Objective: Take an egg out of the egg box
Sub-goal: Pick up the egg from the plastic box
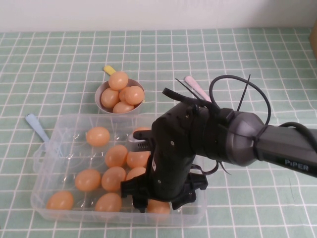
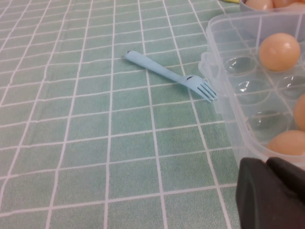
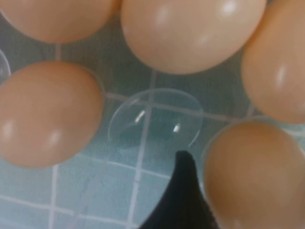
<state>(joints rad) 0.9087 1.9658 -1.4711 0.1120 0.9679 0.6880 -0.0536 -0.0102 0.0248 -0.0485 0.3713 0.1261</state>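
Well, the right arm is down over the near right part of the egg box [image 1: 47,163], its right gripper [image 1: 157,199] low among the eggs, and from here the job looks about half begun: the reach is made, but I see no egg lifted clear yet. In the right wrist view one dark fingertip [image 3: 183,191] pokes down between the eggs, just beside the egg [image 3: 255,174] at the lower corner and next to an empty clear cup [image 3: 155,119]; the other finger is out of sight, so I cannot tell how wide the pincer stands or whether it has hold of anything. That egg seems the likely one, and it sits in the box in the row along the near wall. Several other eggs remain in their cups across the tray, and the small grey bowl [image 1: 100,91] just beyond the box on the far side already holds a heap of them. What is left, I judge, is the closing, the lift and the carry out. The left gripper [image 2: 271,195] hangs near the left edge of the box, over the green checked cloth [image 2: 95,143], close to a blue fork [image 2: 167,74]; whether it is open I cannot tell.
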